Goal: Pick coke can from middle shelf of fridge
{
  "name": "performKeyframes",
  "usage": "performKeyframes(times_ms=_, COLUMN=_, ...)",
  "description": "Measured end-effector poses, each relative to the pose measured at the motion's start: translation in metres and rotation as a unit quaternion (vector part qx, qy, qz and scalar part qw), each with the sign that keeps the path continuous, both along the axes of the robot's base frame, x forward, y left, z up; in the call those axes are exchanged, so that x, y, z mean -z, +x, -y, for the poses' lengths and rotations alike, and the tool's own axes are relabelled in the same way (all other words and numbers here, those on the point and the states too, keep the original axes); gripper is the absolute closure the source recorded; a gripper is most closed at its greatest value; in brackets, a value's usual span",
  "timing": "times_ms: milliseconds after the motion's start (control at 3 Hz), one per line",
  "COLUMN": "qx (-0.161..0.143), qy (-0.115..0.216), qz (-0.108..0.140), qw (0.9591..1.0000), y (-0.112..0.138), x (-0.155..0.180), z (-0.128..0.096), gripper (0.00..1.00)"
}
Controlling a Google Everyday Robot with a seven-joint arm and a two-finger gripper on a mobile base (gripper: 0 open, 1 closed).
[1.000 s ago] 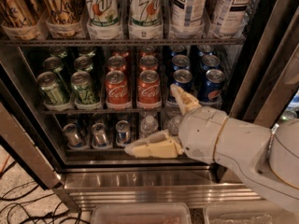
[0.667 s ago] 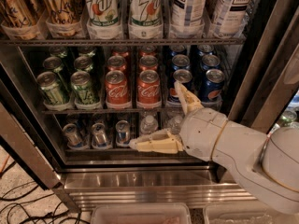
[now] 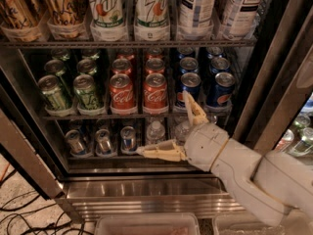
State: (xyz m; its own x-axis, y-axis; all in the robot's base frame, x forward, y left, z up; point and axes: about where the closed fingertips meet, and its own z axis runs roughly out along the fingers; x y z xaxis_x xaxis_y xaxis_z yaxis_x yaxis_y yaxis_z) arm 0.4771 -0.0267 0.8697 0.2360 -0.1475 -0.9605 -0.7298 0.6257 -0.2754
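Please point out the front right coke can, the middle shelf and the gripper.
Coke can point(image 3: 155, 93): camera view, red label.
Middle shelf point(image 3: 98, 116): camera view, front rail.
Gripper point(image 3: 162, 122): camera view, midway between open fingertips, just below the coke cans.

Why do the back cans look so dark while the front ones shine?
Camera view: light comes from the front, so the front coke can and the steel sill of the fridge catch glare; rows deeper on the middle shelf sink into shadow; the gripper, open below that can, is brightly lit.
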Motion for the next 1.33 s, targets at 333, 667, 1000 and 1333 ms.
performKeyframes(times_ms=333, qx=0.029, qy=0.035, qz=0.018, qw=0.9988, y=0.002, x=0.009, z=0.004, gripper=0.00)
performKeyframes(times_ms=667, qx=0.047, qy=0.042, qz=0.036, qw=0.9974, y=-0.004, x=0.005, z=0.001, gripper=0.00)
performKeyframes(times_ms=1000, qx=0.058, qy=0.040, qz=0.012, qw=0.9974, y=-0.010, x=0.005, z=-0.007, gripper=0.00)
performKeyframes(times_ms=1333, qx=0.059, qy=0.039, qz=0.009, qw=0.9975, y=-0.010, x=0.005, z=-0.008, gripper=0.00)
